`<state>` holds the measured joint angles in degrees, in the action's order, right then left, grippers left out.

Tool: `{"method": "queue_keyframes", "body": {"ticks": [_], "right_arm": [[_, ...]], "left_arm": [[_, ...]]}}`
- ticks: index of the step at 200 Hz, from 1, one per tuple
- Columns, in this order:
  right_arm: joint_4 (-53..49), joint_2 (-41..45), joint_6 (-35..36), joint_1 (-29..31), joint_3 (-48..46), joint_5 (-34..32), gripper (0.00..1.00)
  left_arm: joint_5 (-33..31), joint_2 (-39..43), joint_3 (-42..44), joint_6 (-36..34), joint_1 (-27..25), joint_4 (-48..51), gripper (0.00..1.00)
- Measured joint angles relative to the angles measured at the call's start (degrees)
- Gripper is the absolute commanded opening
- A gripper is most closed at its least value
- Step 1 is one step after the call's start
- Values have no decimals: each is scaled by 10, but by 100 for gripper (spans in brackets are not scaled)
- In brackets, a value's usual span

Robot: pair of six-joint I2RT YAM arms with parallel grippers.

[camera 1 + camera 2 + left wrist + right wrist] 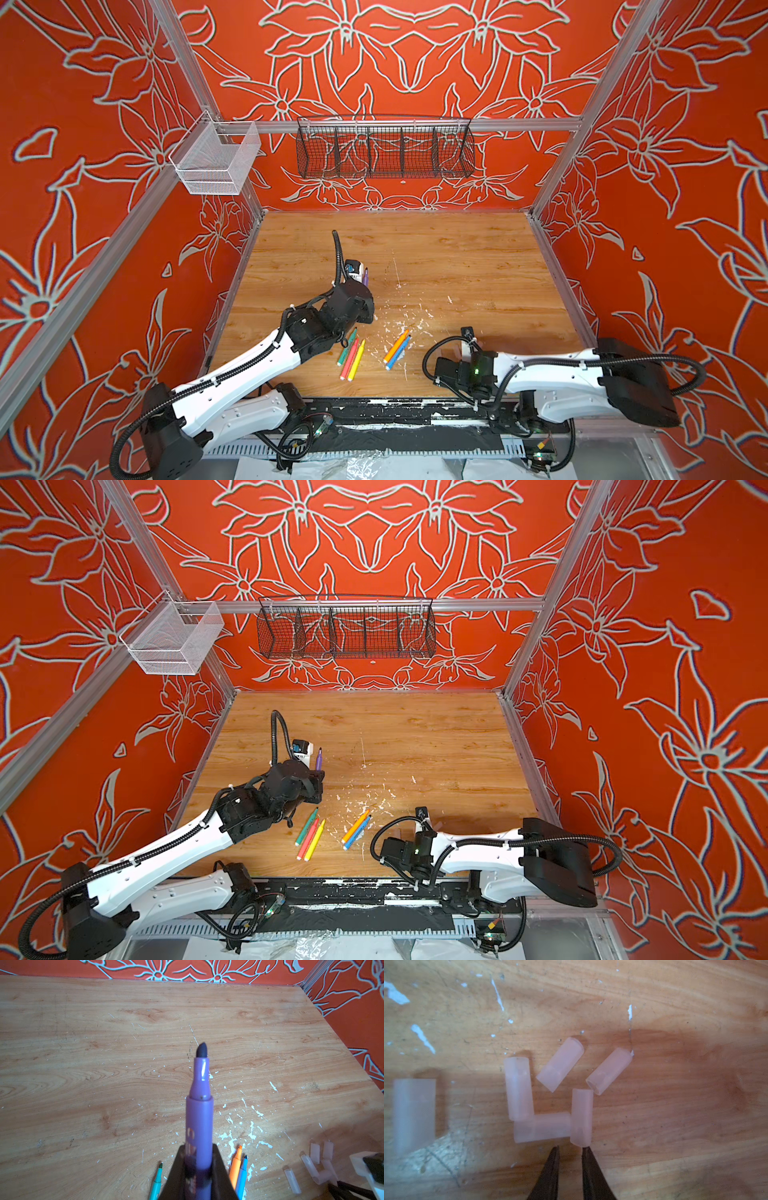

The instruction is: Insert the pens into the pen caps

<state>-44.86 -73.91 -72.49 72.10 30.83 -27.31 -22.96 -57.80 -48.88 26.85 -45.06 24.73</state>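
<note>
Bright, even light; soft shadows; outlying pen cap [414, 1113] blurred.

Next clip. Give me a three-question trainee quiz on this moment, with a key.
1. True or false: the left tool grips the slim purple felt-tip pen, its dark tip bare.
2. How many coloured felt-tip pens lie loose on the wooden table?
3. Beside the small clear plastic pen caps, the right tool is: A) clamped on one; B) empty, tips slightly apart; C) holding an orange pen.
Key: 1 true; 2 five; 3 B.
</note>
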Motion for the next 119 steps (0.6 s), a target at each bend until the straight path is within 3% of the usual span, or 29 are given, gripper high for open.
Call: {"method": "queue_keyframes", "body": {"ticks": [79, 102, 119], "right_arm": [[74, 21, 75, -82, -15, -7, 24], [97, 4, 91, -83, -9, -9, 27], [109, -16, 100, -84, 6, -9, 36]], "left_arm": [[4, 7, 1, 0, 0, 0, 0], [4, 22, 1, 0, 0, 0, 0], [5, 26, 1, 0, 0, 0, 0]]}}
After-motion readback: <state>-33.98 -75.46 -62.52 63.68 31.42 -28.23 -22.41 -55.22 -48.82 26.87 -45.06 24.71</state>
